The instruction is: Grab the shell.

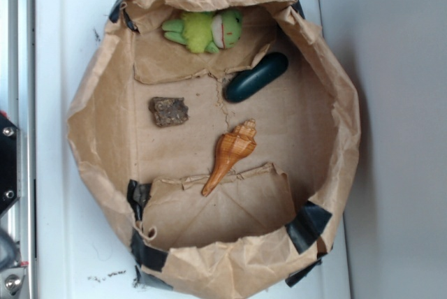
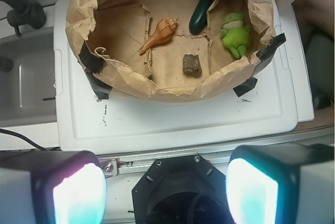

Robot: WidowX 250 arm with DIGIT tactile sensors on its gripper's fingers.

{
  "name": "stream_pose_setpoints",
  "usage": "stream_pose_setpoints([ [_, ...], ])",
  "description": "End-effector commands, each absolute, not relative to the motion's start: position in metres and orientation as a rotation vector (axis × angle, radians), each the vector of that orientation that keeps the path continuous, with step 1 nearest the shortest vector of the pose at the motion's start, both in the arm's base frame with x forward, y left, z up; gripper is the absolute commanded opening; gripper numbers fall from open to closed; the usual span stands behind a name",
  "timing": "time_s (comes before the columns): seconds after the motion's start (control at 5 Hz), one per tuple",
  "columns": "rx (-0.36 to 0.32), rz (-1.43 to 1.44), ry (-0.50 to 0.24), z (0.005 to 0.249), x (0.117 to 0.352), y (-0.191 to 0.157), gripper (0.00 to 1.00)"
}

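White table (image 1: 63,194) carrying a brown paper basin (image 1: 98,89). The shell (image 1: 231,154) lies flat mid-floor, point towards the near flap, clear of the brown block (image 1: 168,111) and green oblong (image 1: 255,77). Gripper (image 2: 165,190) high outside the rim, jaws wide, empty. Best descend over the whorled head, closing across its width.

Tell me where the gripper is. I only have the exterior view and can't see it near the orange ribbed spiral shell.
Observer: The gripper is outside the brown paper-lined bin, with the shell well ahead of it.
Operator: Open or shut?
Observer: Open. Its two fingers stand wide apart with nothing between them.
Operator: Anything beside the white tray?
Observer: Yes, beyond the end of the white tray that the shell's thin tip points toward, there is a grey basin with a black hose.
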State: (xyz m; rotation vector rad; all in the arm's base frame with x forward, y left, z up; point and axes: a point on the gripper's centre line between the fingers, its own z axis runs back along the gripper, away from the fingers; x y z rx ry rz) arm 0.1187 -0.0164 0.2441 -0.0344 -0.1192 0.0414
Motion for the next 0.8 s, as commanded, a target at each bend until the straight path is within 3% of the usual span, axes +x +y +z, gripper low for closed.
stream_pose_setpoints([
  [0.0,-0.034,0.041,-0.119,0.244,0.119,-0.016,1.00],
  [0.2,-0.025,0.074,-0.180,0.245,0.158,-0.023,1.00],
  [0.4,-0.031,0.112,-0.183,0.233,0.195,-0.027,1.00],
  [0.6,-0.021,0.139,-0.150,0.201,0.222,-0.024,1.00],
])
